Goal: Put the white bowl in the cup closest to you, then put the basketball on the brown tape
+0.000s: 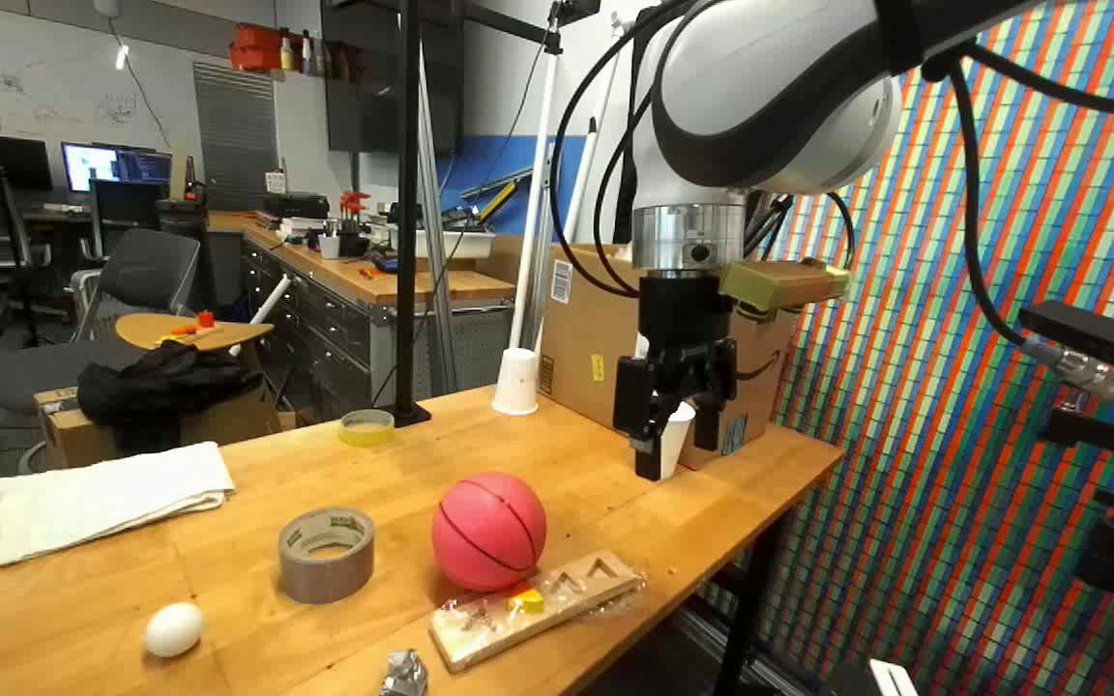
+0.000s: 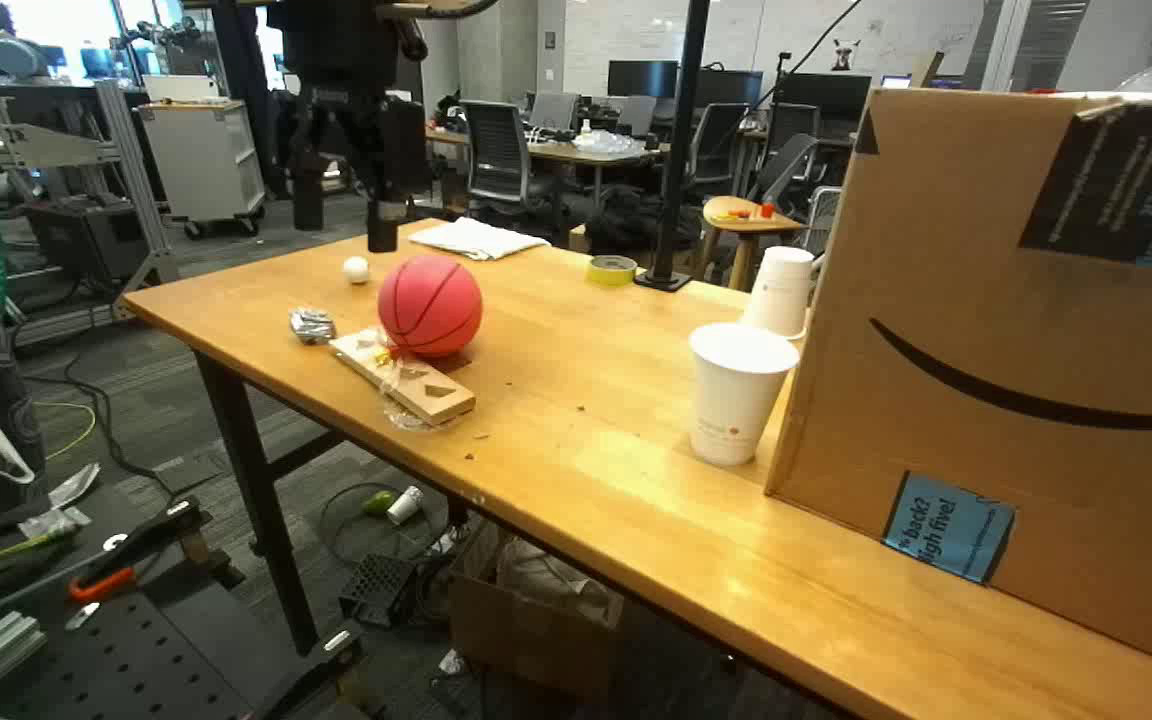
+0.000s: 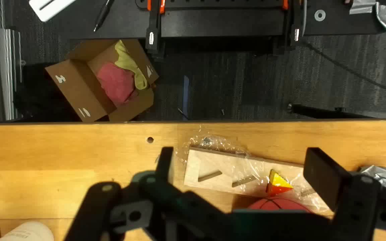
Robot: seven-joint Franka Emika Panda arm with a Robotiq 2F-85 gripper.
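In an exterior view, your white egg rests on the table at near left, left of the brown tape. Further right sits the basketball; beyond stand an upturned cup and an upright cup. Your gripper hangs above the table, released and spread wide.

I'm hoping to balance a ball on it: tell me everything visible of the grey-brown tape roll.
The grey-brown tape roll is a squat ring with a smooth-looking outer wall and an inner core bearing unreadable coloured print. It lies flat on the wooden table, hole up, wood showing through. In an exterior view it sits between the small white egg-shaped object and the basketball, touching neither; nothing rests on it.
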